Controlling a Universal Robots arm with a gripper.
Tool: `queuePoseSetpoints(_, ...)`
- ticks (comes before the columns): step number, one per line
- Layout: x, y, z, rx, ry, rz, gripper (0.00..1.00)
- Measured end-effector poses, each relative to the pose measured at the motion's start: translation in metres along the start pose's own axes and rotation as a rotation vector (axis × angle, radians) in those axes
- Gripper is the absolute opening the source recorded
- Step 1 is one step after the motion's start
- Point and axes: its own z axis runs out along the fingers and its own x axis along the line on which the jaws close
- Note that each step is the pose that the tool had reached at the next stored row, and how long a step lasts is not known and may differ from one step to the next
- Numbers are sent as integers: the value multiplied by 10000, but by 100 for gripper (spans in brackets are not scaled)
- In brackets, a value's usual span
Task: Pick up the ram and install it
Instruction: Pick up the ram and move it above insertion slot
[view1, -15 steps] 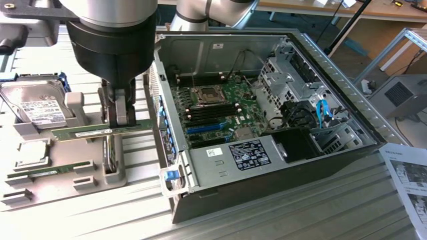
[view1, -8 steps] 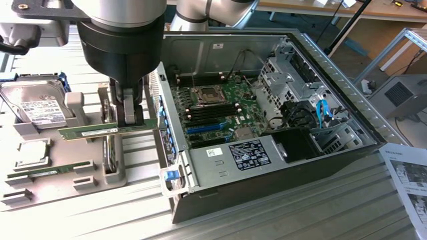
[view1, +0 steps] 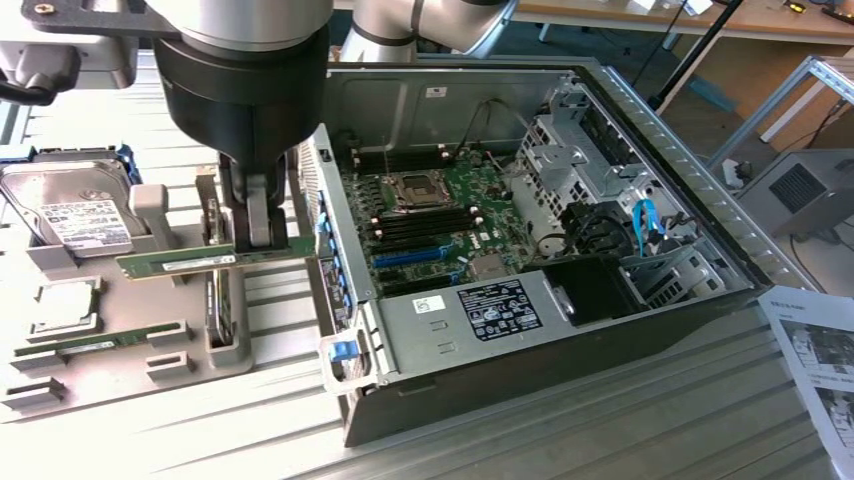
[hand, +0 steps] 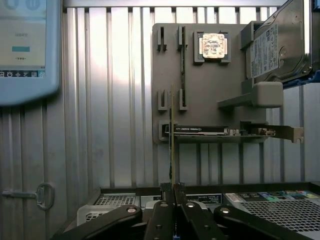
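- At the exterior view's far left, a hard drive (view1: 67, 205) sat propped at the back of a grey holder tray (view1: 174, 365) on the ribbed metal worktop (view1: 601, 420).
- In front of it, a square silver processor chip (view1: 64, 303) lay flat in its recess in the tray.
- Nearer the camera, a second green memory stick (view1: 96, 346) lay in a slot of the same tray.
- The ram (view1: 180, 263), a long thin green stick, was held level above the tray and clear of it, with its long side running from the exterior view's left to right, just outside the wall of the computer case.
- The hand (view1: 260, 240) was closed on the ram, its two dark fingers pinching the stick near the end closest to the case.
- In the wrist view, the ram (hand: 172, 140) appeared edge-on as a thin line between the closed fingers of the hand (hand: 173, 192), with a dark expansion card (hand: 210, 130) standing on edge in the tray beyond it.
- Right of the hand in the exterior view, the open computer case (view1: 667, 150) lay on its side, with the green motherboard (view1: 467, 185) exposed.
- Black memory slots (view1: 424, 226) ran across the board below the processor socket (view1: 414, 185).
- At the far right, a printed paper sheet (view1: 817, 350) lay on the worktop.
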Motion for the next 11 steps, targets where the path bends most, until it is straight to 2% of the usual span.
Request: queuePoseSetpoints(11,-1,-2,-28,0,1,0,12)
